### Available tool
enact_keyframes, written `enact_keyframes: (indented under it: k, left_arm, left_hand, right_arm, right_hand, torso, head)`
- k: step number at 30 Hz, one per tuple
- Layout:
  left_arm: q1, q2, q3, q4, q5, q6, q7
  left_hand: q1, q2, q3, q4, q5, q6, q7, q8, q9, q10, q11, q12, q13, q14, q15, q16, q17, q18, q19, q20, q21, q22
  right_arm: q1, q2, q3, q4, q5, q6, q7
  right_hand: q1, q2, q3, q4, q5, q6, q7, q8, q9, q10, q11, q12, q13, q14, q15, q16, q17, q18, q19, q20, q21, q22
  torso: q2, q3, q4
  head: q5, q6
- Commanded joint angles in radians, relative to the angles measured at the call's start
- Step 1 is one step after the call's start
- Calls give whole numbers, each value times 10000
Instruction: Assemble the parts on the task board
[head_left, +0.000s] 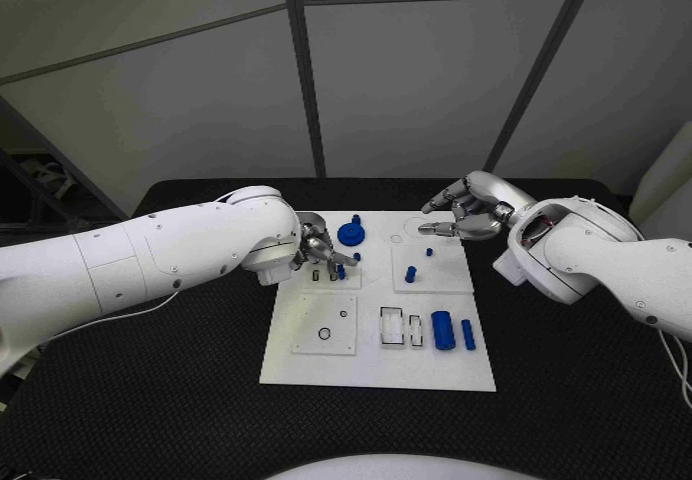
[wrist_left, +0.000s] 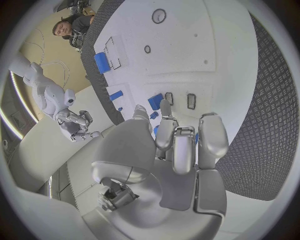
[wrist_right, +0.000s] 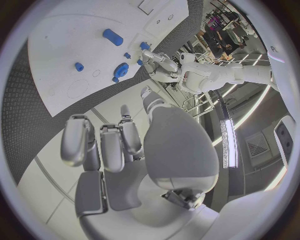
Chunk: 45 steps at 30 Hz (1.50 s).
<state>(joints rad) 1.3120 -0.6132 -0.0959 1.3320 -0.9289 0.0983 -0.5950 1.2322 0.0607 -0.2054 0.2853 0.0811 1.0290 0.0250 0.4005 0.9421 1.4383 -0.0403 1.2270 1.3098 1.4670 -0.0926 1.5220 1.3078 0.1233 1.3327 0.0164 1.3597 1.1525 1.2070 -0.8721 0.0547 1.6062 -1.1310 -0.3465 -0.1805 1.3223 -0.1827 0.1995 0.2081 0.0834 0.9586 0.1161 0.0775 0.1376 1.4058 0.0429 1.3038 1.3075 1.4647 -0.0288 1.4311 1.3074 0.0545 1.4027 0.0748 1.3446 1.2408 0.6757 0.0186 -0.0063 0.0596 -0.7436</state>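
The white task board (head_left: 378, 372) lies in the middle of the black table. My left hand (head_left: 320, 255) is low over its far left part, and in the left wrist view its thumb and a finger (wrist_left: 165, 107) close on either side of a small blue part (wrist_left: 155, 101) standing in the board. A round blue part (head_left: 353, 235) sits just beyond that hand. My right hand (head_left: 462, 215) hovers at the board's far right corner, fingers (wrist_right: 103, 145) curled in around nothing. Two blue pegs (head_left: 411, 272) stand in the right-hand plate.
Two blue cylinders (head_left: 443, 329) lie side by side near the board's front right, beside rectangular slots (head_left: 392, 326). A small ring hole (head_left: 325, 333) marks the front left plate. Black table (head_left: 144, 400) surrounds the board on all sides.
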Motion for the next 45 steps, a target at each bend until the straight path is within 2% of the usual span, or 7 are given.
enact_keyframes:
  k: [1, 15, 20, 31, 33, 38, 45]
  left_arm:
    - [20, 38, 5, -31, -98, 159, -64]
    - [21, 144, 5, -116, -97, 254, -61]
    - [21, 178, 5, -138, -97, 296, -68]
    - [21, 161, 6, -115, -96, 340, -7]
    - [21, 151, 6, -99, -90, 361, 12]
    - [21, 95, 6, -32, 59, 365, 89]
    - [19, -98, 11, 206, 228, 112, 264]
  left_hand:
    - [151, 28, 11, -60, 48, -45, 1, -78, 50, 84, 4, -36, 316, 866, -30, 42, 1978, -366, -84, 18, 35, 3]
    - [738, 282, 136, -295, 194, -4, -12, -318, 429, 111, -5, -135, 441, 866, -34, 40, 1983, -356, -124, 20, 12, 10]
    - [994, 342, 165, -427, 1044, 4, -29, -494, 582, 122, -21, -195, 503, 867, -46, 41, 1988, -355, -133, 8, 6, 28]
    - [1858, 602, 453, -1027, 1198, 23, -76, -868, 789, 117, -63, -376, 571, 861, -80, 21, 1968, -339, -187, -22, -43, -1]
    - [2098, 588, 561, -1180, 2516, -53, -43, -1039, 782, 93, -68, -443, 578, 858, -82, 14, 1961, -331, -204, -53, -58, -7]
    - [2495, 468, 935, -1440, 4314, -95, -18, -1355, 818, 74, -38, -615, 578, 857, -75, 9, 1960, -329, -241, -35, -93, -24]
    - [2459, -50, 2784, -1673, 4359, -13, 135, -1664, 1108, 131, 53, -809, 622, 856, 26, 2, 1958, -321, -271, 48, -109, 22]
  right_arm:
    - [23, 14, 8, 1, -27, 91, 3]
    - [23, 28, 8, -13, -27, 115, 0]
    - [23, 32, 8, -15, -27, 124, 0]
    - [23, 52, 8, -37, -28, 152, -3]
    - [23, 57, 8, -41, -28, 155, -3]
    - [23, 70, 8, -51, -28, 156, 3]
    - [22, 73, 8, -60, -28, 153, 11]
  right_hand:
    - [-15, -62, -4, 77, 48, 70, 30, -59, 9, 6, -60, -34, 355, 476, -78, -24, 297, 175, -95, 6, -23, -9]
    - [-16, -59, -5, 86, 55, 75, 29, -61, 13, 6, -61, -35, 353, 475, -80, -32, 289, 176, -97, 4, -32, -18]
    - [-16, -59, -5, 86, 55, 75, 29, -61, 13, 6, -61, -35, 353, 475, -80, -32, 289, 176, -98, 4, -32, -19]
    - [21, -44, 11, 85, 85, 85, 25, -65, 24, 14, -66, -27, 356, 474, -84, -47, 277, 181, -105, 1, -58, -45]
    - [26, -41, 13, 84, 90, 86, 25, -66, 25, 15, -66, -27, 356, 474, -84, -48, 278, 181, -105, 0, -59, -46]
    - [26, -41, 13, 84, 90, 86, 25, -66, 25, 15, -66, -27, 356, 474, -84, -48, 278, 181, -105, 0, -59, -46]
    - [26, -41, 13, 84, 90, 86, 25, -66, 25, 15, -66, -27, 356, 474, -84, -48, 278, 181, -105, 0, -59, -46]
  torso:
    - [6, -1, 7]
    - [16, -13, 12]
    - [26, -11, 8]
    - [20, -14, 16]
    - [20, -15, 15]
    - [22, -15, 15]
    - [25, -19, 32]
  head:
    - [-5, -12]
    - [-24, -56]
    - [-19, -65]
    - [-32, -113]
    - [-33, -115]
    - [-36, -125]
    - [-41, -151]
